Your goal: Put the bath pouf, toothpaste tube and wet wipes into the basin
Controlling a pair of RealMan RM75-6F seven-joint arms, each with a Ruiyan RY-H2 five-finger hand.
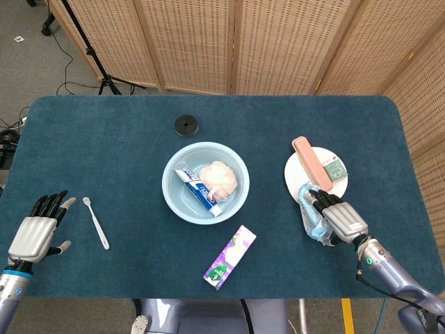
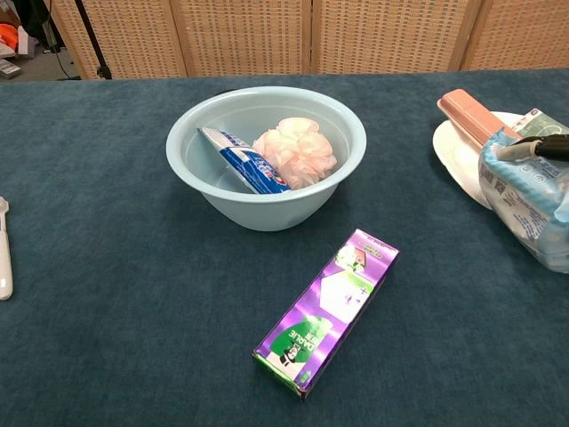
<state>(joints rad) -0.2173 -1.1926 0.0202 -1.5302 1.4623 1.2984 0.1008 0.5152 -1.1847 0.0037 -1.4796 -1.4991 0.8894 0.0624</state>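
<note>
The pale blue basin (image 1: 175, 200) (image 2: 222, 201) stands mid-table and holds the pink bath pouf (image 1: 221, 177) (image 2: 296, 151) and the blue-and-white toothpaste tube (image 1: 197, 188) (image 2: 240, 160). My right hand (image 1: 338, 220) grips the blue wet wipes pack (image 1: 311, 218) (image 2: 527, 205) from above, just off the table, below the white plate. Only its fingertips (image 2: 544, 147) show at the right edge of the chest view. My left hand (image 1: 36, 230) rests near the table's left front edge, fingers apart, holding nothing.
A white plate (image 1: 297, 174) (image 2: 460, 153) carries a pink case (image 1: 311, 160) (image 2: 484, 118) and a green-and-white packet (image 1: 336, 168). A purple box (image 1: 230, 256) (image 2: 327, 308) lies in front of the basin. A white toothbrush (image 1: 96, 222) lies beside the left hand. A black disc (image 1: 185, 125) sits behind the basin.
</note>
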